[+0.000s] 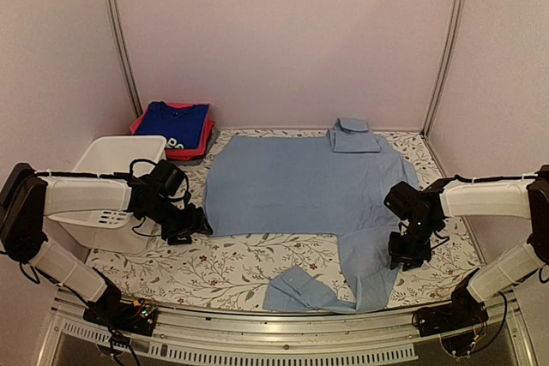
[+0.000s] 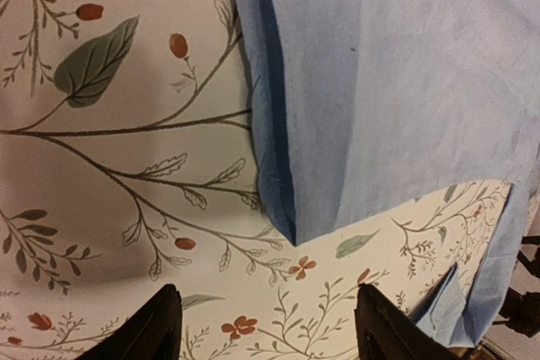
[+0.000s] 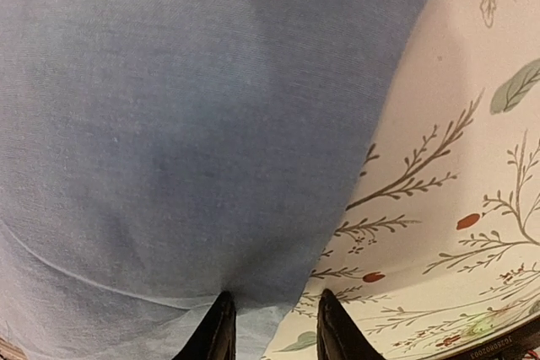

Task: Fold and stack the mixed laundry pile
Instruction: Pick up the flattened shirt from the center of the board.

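Pale-blue shirt (image 1: 300, 186) looks light, floppy; I'd pinch hem corners. Left gripper (image 2: 266, 314) jaws apart, empty, nr its edge. Right gripper (image 3: 270, 322) jaws narrow over cloth, can't tell if pinching.

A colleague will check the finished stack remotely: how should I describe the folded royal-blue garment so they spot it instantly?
Find the white slotted basket on the left of the table. Right behind it, by the back wall, the royal-blue garment lies folded atop a pink-red one. Unlike the pale-blue shirt spread flat mid-table, it is dark, compact and white-printed.
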You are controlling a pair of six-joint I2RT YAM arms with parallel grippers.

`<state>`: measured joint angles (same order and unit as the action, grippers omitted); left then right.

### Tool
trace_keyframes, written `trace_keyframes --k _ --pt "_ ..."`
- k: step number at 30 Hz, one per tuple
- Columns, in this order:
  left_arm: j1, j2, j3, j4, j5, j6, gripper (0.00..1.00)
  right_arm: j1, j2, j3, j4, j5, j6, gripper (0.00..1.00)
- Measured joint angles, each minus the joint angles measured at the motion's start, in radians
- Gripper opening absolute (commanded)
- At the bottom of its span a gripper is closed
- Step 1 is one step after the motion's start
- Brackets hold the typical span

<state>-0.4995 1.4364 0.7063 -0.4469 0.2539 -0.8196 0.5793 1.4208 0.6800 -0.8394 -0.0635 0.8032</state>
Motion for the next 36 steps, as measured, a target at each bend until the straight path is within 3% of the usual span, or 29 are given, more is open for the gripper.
trace_keyframes --k 7,21,31,36 --pt "0.000 0.001 0.000 -0.003 -0.007 -0.003 0.70 0.020 0.094 0.062 -0.040 0.023 -0.033 0.01" --pt "0.004 -0.016 -0.033 0.005 -0.007 -0.021 0.67 0.025 0.071 0.074 -0.010 0.007 -0.033 0.00" --pt "0.002 0.049 0.025 0.022 -0.006 -0.001 0.43 0.025 0.043 0.050 0.039 0.007 -0.032 0.00" --pt "0.000 0.092 0.031 0.056 0.020 0.004 0.40 0.025 0.035 0.045 0.043 0.009 -0.032 0.00"
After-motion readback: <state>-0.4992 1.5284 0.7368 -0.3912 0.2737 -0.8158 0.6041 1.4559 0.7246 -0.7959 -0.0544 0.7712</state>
